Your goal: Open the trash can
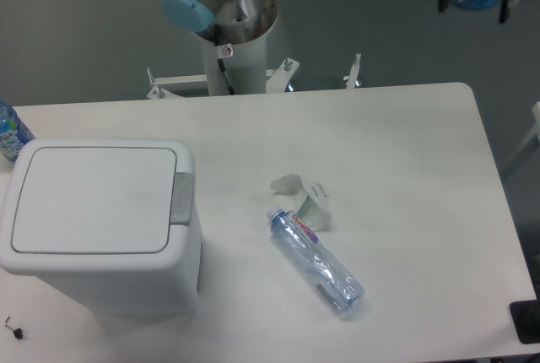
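The trash can [97, 219] sits at the table's [405, 143] left edge, one bin, lid flat and closed; its grey button strip [182, 198] runs front to back along the lid's right side; right of the can lie one crumpled paper [305, 198] and one plastic bottle [316, 262]; behind the can stands the arm's base [228, 17]; the gripper is in view at the picture's top right, and its fingers are spread.
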Robot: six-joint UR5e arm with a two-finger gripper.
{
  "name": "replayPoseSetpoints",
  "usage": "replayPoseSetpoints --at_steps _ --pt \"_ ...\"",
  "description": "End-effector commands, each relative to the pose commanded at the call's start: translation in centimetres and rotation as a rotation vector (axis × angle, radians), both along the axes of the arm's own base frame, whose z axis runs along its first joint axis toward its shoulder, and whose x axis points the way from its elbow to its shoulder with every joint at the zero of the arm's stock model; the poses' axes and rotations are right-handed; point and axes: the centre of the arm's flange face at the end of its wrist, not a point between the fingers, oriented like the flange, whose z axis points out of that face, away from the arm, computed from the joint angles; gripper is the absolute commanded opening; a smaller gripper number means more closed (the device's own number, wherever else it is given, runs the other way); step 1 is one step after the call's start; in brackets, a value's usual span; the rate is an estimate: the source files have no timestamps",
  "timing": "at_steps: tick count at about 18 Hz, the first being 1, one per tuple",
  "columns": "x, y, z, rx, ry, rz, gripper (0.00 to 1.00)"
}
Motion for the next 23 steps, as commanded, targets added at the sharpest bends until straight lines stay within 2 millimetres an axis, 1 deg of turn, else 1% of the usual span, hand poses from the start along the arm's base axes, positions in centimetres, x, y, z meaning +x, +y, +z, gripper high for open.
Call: replayPoseSetpoints --at_steps 4,5,6,9,12,14,17,19,21,23 --pt "0.3 0.3 0.3 0.001 0.002 0.005 1.00" --pt "0.4 0.6 0.4 0.012 -0.003 0.023 1.00" --pt "0.6 1.4 0.7 0.027 -0.007 0.047 1.00" --pt "1.8 5.6 0.9 0.090 -0.058 0.160 1.00" --pt "2.4 11.9 1.0 0.157 -0.131 0.275 1.00" --pt "2.4 14.5 0.7 0.189 -0.175 0.364 1.00" --pt "3.6 18.3 0.0 0.221 -0.202 0.406 1.00" --pt "4.7 20.3 -0.2 0.257 -0.216 0.450 1.00" --pt "6.4 23.2 -0.8 0.292 -0.263 0.534 1.00" --pt "7.5 25.9 -1.4 0.332 -0.295 0.600 1.00"
